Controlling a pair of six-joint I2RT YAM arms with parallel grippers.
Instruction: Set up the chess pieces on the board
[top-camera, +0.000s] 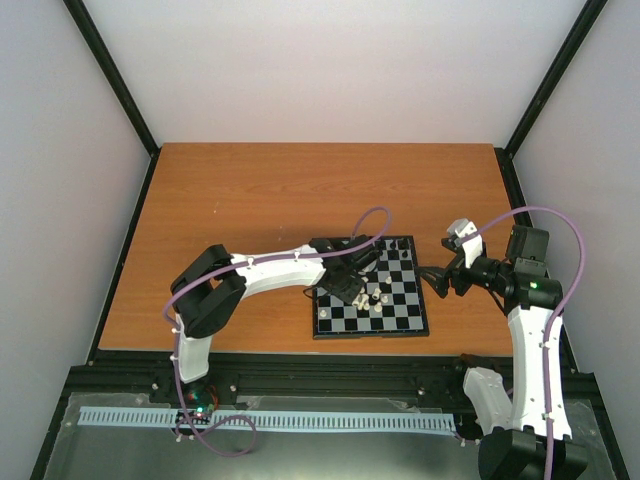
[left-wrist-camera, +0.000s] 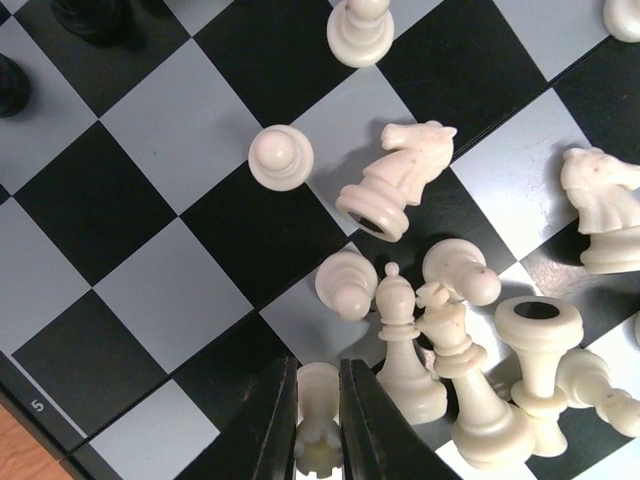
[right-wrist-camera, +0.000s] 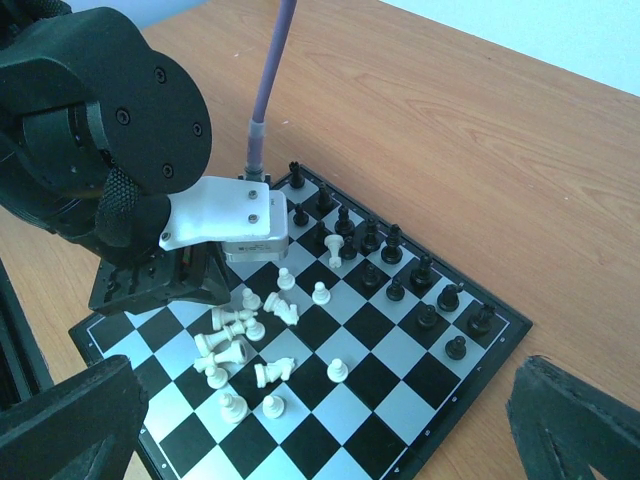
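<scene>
One board (top-camera: 405, 312); two claws (left-wrist-camera: 320, 425) (right-wrist-camera: 325, 395)

Numeral 5 on board (left-wrist-camera: 22, 388) border

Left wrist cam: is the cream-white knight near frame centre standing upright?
No, the cream-white knight lies tipped on its side on the black and grey checkered board, hollow base showing.
</scene>
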